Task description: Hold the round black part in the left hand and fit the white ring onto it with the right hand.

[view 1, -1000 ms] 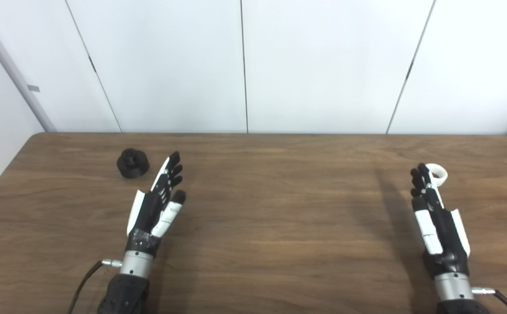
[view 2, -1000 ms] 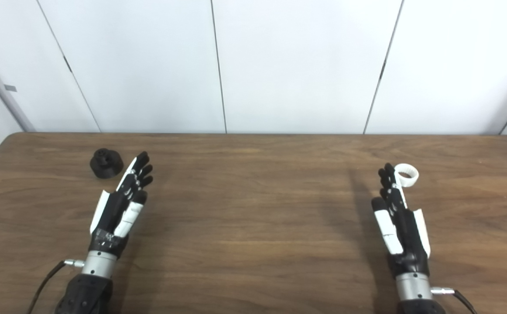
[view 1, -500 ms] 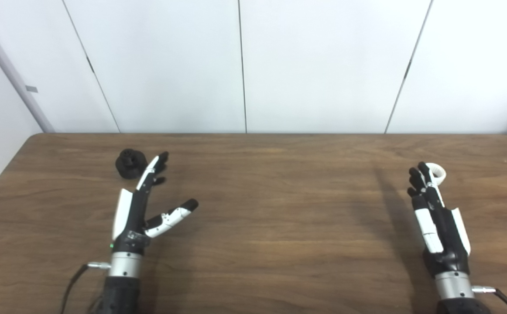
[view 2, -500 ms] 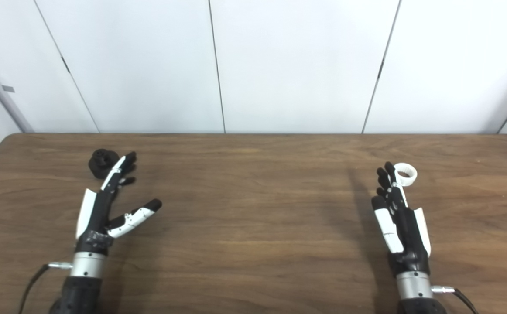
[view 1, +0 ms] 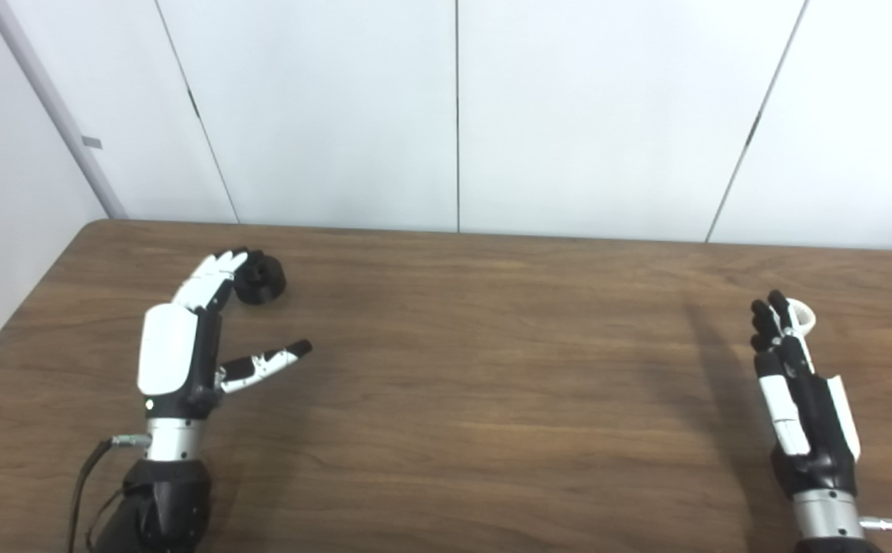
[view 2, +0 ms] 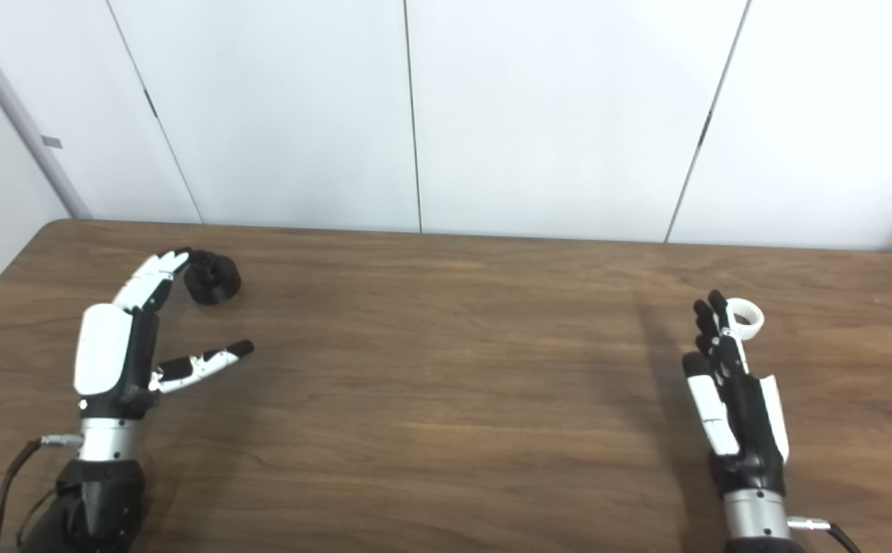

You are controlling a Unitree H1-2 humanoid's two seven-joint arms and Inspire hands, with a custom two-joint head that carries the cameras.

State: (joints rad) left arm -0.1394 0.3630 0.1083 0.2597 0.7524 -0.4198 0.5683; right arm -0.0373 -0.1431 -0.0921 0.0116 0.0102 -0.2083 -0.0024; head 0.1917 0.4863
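Observation:
The round black part (view 1: 260, 278) sits on the wooden table (view 1: 461, 369) at the far left. My left hand (view 1: 185, 338) is open, back turned up, its fingertips (view 1: 223, 265) reaching the part's left side and its thumb spread to the right; whether they touch the part I cannot tell. The white ring (view 2: 745, 316) lies on the table at the right. My right hand (view 2: 730, 392) is open and empty, fingers straight, with its fingertips (view 2: 708, 309) just left of the ring and partly covering it.
White wall panels (view 1: 457, 115) stand right behind the table's far edge. The table's left edge (view 1: 24, 307) runs close to my left hand.
My left hand has turned palm-down and reached forward-left to the black part, thumb spread. The camera has shifted, moving the whole picture right. My right hand has stayed by the ring.

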